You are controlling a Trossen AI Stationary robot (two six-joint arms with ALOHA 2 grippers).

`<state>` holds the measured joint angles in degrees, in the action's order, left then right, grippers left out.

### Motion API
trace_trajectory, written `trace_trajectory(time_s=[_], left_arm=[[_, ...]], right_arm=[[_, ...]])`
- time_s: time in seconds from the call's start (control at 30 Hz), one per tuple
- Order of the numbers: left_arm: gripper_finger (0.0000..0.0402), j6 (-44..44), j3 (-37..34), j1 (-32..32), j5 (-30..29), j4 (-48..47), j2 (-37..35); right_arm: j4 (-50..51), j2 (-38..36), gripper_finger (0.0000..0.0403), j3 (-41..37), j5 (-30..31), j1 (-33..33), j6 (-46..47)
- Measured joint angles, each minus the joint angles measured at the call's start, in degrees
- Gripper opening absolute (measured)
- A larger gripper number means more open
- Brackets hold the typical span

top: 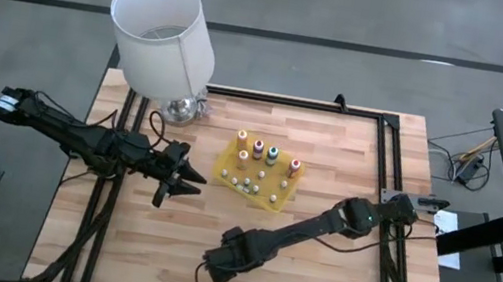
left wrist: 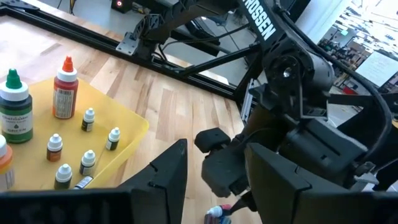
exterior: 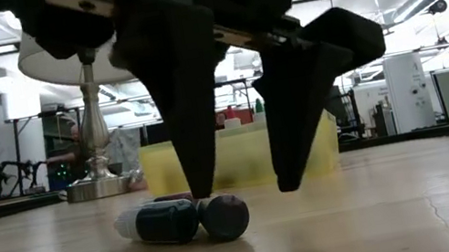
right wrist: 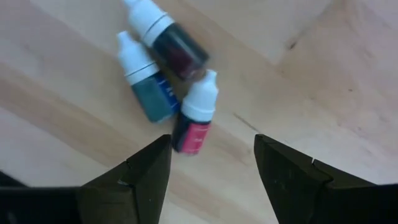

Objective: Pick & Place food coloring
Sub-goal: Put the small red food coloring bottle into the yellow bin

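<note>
Three tiny food coloring vials lie on their sides in a cluster on the wood: a dark red one (right wrist: 173,43), a teal one (right wrist: 149,90) and a pink one (right wrist: 194,124). The low view shows them as the vial cluster (exterior: 184,219). My right gripper (right wrist: 211,163) (exterior: 245,187) (top: 217,260) hangs open just over them near the table's near edge, fingers pointing down on either side of the pink vial. The yellow tray (top: 271,197) (left wrist: 127,124) holds a green bottle (left wrist: 13,107), a red bottle (left wrist: 64,92) and several small vials. My left gripper (top: 188,181) (left wrist: 217,180) is open, left of the tray.
A white-shaded lamp (top: 163,31) stands on its metal base (top: 182,108) at the table's far left, also seen as the lamp base (exterior: 96,186). A black frame (top: 386,152) borders the far and right edges. Bare wood lies between the tray and the near edge.
</note>
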<state>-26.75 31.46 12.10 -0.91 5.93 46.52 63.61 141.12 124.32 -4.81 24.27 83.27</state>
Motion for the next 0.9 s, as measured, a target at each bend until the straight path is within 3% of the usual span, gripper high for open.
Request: trace_trajectory(time_s=[0.9], left_arm=[[0.0133, -0.3, 0.0, 0.0, 0.0, 0.0, 0.0]], right_arm=[[-3.0, -0.1, 0.0202, -3.0, -0.4, -0.1, -2.2]])
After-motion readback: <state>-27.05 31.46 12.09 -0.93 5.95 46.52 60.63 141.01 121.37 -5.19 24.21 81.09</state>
